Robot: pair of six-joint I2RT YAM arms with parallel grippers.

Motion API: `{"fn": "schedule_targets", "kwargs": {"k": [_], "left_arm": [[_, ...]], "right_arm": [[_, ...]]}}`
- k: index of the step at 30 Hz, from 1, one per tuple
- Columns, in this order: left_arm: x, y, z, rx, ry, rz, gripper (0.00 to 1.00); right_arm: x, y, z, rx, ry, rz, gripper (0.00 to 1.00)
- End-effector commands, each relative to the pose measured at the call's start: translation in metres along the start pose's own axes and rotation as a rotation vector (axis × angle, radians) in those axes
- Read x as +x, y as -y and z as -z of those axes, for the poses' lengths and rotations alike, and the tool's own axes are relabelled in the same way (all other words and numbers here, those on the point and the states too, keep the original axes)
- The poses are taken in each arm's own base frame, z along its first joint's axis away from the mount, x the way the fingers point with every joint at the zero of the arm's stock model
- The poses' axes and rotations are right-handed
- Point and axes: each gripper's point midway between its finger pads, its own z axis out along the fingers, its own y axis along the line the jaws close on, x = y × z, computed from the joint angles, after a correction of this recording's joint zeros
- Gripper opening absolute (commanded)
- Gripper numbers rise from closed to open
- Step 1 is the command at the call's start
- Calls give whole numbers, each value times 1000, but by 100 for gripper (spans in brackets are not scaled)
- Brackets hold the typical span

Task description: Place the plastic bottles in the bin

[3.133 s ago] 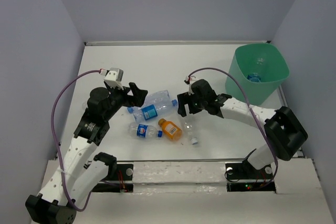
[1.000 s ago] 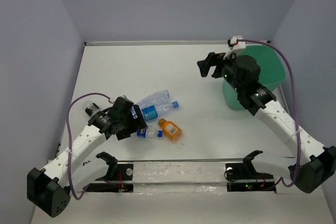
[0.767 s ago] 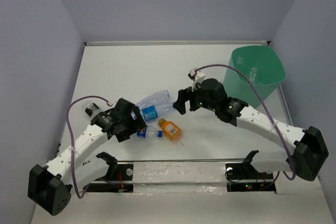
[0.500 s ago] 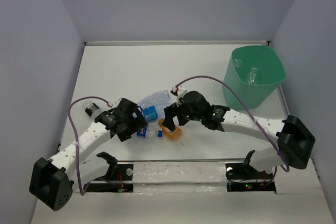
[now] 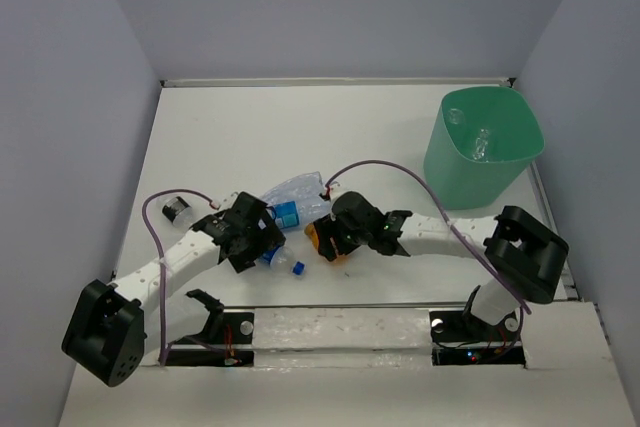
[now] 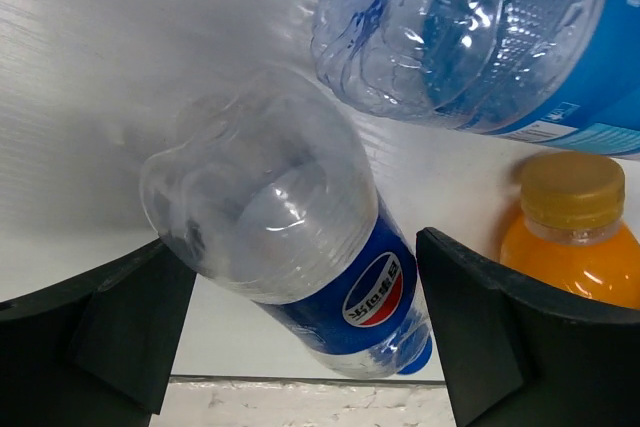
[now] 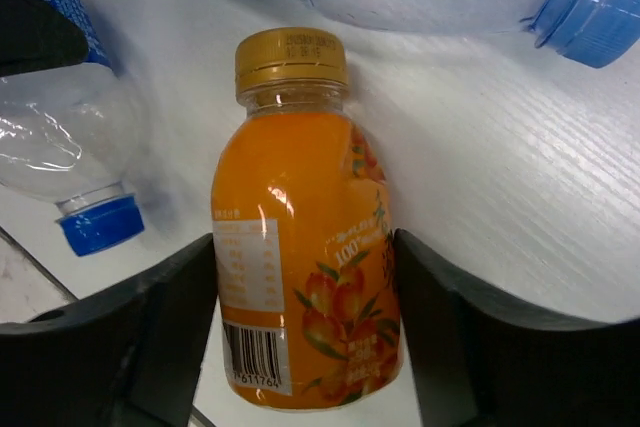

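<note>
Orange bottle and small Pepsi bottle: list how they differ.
The orange bottle is wrapped in an orange sleeve; the Pepsi bottle is clear and empty. The orange bottle has a gold cap, the Pepsi bottle a blue one. The orange bottle's label shows fruit; the Pepsi bottle's is blue with a logo. Both lie on their sides on the table.

Large bottle crowds the Pepsi bottle and orange bottle.

Left arm and right arm: white links, black joints, looping purple cables, matte black fingers
</note>
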Motion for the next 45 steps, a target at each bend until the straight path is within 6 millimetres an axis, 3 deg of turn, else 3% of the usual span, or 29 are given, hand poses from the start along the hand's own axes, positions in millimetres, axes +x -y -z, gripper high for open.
{"fn": "schedule_targets", "kwargs": {"k": [1,4,8,10,13,14,15,16,18,19,21,22,23,26,27,29,32,33,35,36,38,42,43,45], "left_arm": [[3,-4,-9,-9,1,-6,99],[4,-5,-11,-6,2,-18,99],[5,-4,-13,8,5,-28,99],[5,-4,-13,20,7,-32,99],[6,-4,-13,33,8,-38,91],[7,-4,-13,40,6,-44,87],[7,-2,-12,52,9,-49,84],[8,-2,-11,60,7,-54,80],[9,0,-9,80,6,-73,67],[8,2,-5,104,14,-75,64],[7,6,0,136,19,-78,57],[5,11,7,167,33,-84,54],[4,13,11,181,40,-88,54],[-6,27,33,250,85,-107,51],[-10,32,40,270,99,-110,51],[-20,47,63,340,150,-119,51],[-29,66,88,405,186,-137,51],[-32,72,95,423,198,-144,51],[-42,90,112,458,235,-169,51],[-47,98,119,477,255,-174,51],[-60,128,140,550,314,-187,51],[-77,181,168,656,377,-194,51],[-78,203,178,699,388,-201,51],[-81,226,188,743,413,-194,51]], "right_arm": [[-14,-12,18,-11,79,-3,63],[-17,-19,40,-38,97,0,46],[-40,-29,100,-113,216,-12,40],[-55,-23,125,-80,286,-17,39],[-109,-16,190,-27,510,-17,37],[-130,4,213,90,613,-16,36],[-158,14,242,155,708,-33,36],[-173,25,259,225,762,-41,36],[-199,61,298,444,857,-47,36],[-218,91,329,574,929,-94,36],[-238,124,362,696,1005,-132,36],[-245,143,369,757,1006,-138,36],[-252,173,394,830,1042,-172,36],[-254,216,401,935,1021,-216,36],[-248,240,406,992,1008,-247,36],[-240,265,390,989,966,-307,35],[-230,280,374,999,912,-337,36],[-226,280,371,999,906,-348,37],[-217,280,367,989,909,-384,53],[-213,278,371,989,924,-397,77],[-204,281,371,1007,924,-420,96],[-205,268,377,950,939,-404,100],[-206,261,386,933,965,-401,100],[-209,248,396,888,998,-389,98]]}}
